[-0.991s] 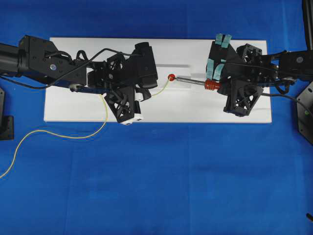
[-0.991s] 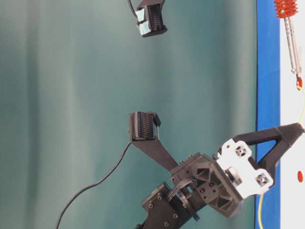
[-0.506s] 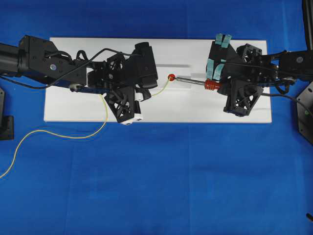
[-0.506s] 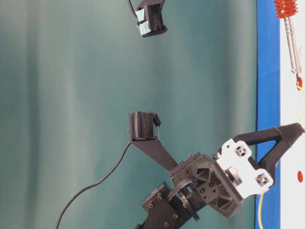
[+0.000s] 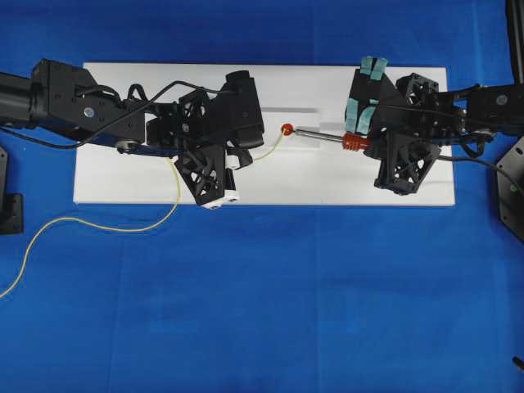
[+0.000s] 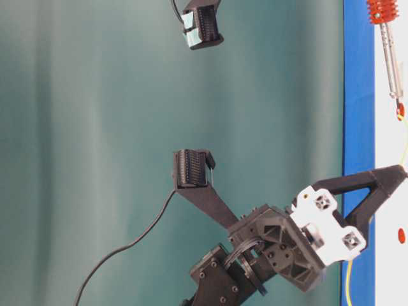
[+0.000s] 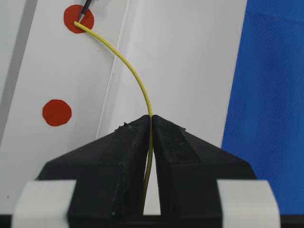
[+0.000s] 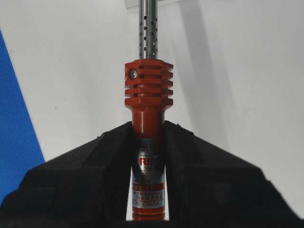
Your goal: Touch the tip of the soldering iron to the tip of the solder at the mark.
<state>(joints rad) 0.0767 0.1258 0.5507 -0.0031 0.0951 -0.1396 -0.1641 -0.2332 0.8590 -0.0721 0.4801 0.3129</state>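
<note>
Left gripper [image 7: 151, 118] clamped on solder [image 7: 128, 64], right gripper [image 8: 148, 128] clamped on iron [image 8: 148, 95]. Tips meet at mark [image 7: 79, 19]. Any nudge likely flexes the thin wire off it.

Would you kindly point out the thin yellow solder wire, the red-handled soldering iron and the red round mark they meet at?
thin yellow solder wire [image 7: 136, 77], left wrist view, on its curved middle stretch.
red-handled soldering iron [image 8: 148, 87], right wrist view, on its ribbed red collar.
red round mark [image 7: 72, 17], left wrist view, on its left part.
</note>
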